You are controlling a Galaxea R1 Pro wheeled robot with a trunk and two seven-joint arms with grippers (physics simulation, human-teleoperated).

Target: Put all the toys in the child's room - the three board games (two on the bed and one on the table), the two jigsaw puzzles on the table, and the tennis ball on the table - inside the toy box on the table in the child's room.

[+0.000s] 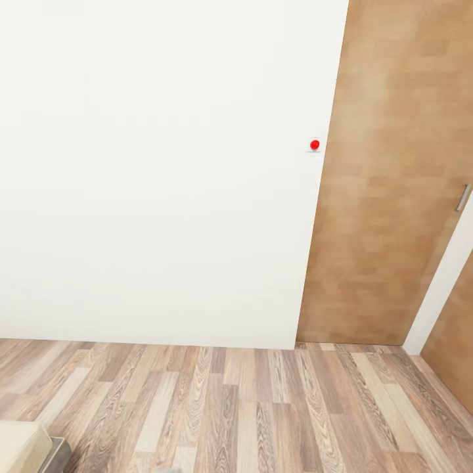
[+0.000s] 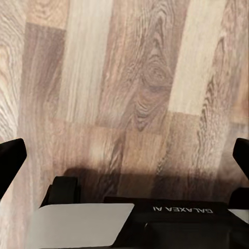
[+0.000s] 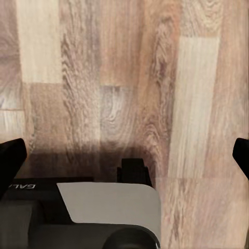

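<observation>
Both grippers, left (image 2: pixel 124 155) and right (image 3: pixel 124 155), hang over wood-plank floor (image 1: pixel 249 407) with fingers spread wide, holding nothing. Ahead I face a smooth white wall (image 1: pixel 157 171) carrying a round red button (image 1: pixel 315 144). Right of it stands a wood-grain door (image 1: pixel 387 197) with a metal handle (image 1: pixel 464 197). A pale padded corner (image 1: pixel 23 447) sits near left.

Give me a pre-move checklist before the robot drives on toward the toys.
1. Left gripper empty, fingertips wide apart over the wood-plank floor: ok.
2. Right gripper empty and open: ok.
3. Toys or toy box in sight: not ok, the head camera faces a white wall.
4. Wooden door appears shut, with the red wall button beside it: ok.
5. Pale object at the lower left edge, possibly furniture: cannot tell.
</observation>
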